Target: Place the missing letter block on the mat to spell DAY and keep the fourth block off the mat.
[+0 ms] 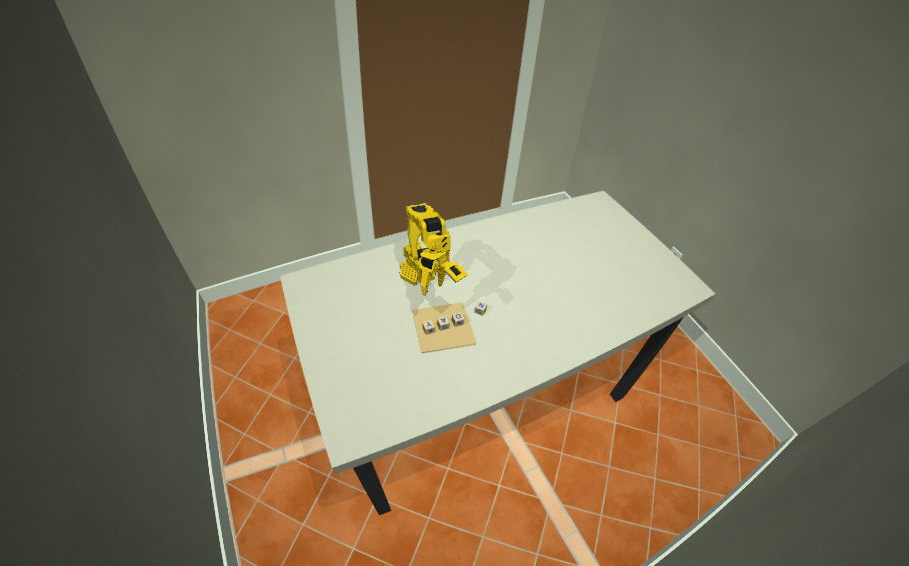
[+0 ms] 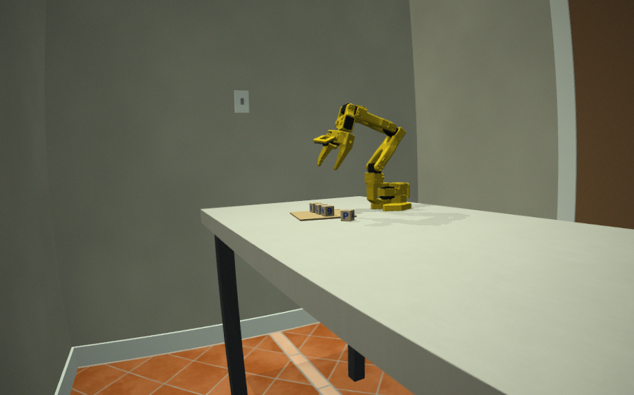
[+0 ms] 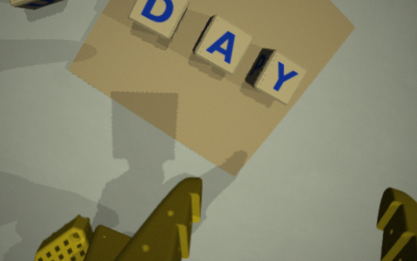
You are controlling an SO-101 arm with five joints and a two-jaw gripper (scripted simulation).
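Observation:
A tan mat [image 3: 213, 79] lies flat on the table in front of the arm's base. Three blocks lie flat on it in a row: D [image 3: 159, 14], A [image 3: 223, 46] and Y [image 3: 279, 76], each letter on top and blue. In the overhead view they are small, with D [image 1: 458, 318], A [image 1: 444, 321] and Y [image 1: 429, 325]. The fourth block [image 1: 482, 307] lies on the table beside the mat, off it; its side shows a P [image 2: 347, 215]. My gripper [image 3: 291, 194] is open and empty, raised high above the table between the base and the mat [image 2: 331, 159].
The yellow arm's base [image 2: 388, 196] stands behind the mat. The table's left edge [image 2: 240, 230] runs well away from the mat. The arm's shadow falls across the mat's near corner [image 3: 145, 111].

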